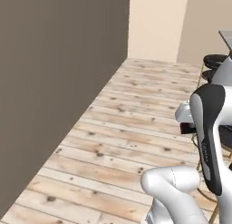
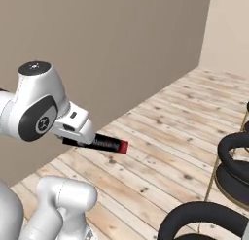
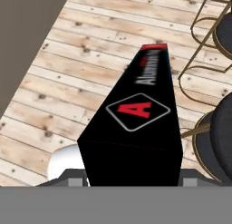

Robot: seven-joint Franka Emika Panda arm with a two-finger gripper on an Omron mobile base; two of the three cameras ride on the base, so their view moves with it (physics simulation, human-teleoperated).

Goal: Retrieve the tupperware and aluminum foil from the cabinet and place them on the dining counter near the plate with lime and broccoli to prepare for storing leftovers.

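One foil box (image 3: 136, 123) clamped in gripper (image 2: 80, 137) — carry level, clear stools (image 2: 233, 161) to the right — only a corner of the counter in view yet.

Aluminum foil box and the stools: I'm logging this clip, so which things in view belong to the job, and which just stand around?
Job:
- aluminum foil box, black with red end, held in the gripper
- counter, only a corner in view

Standing around:
- black bar stools with gold frames
- brown wall
- wooden floor
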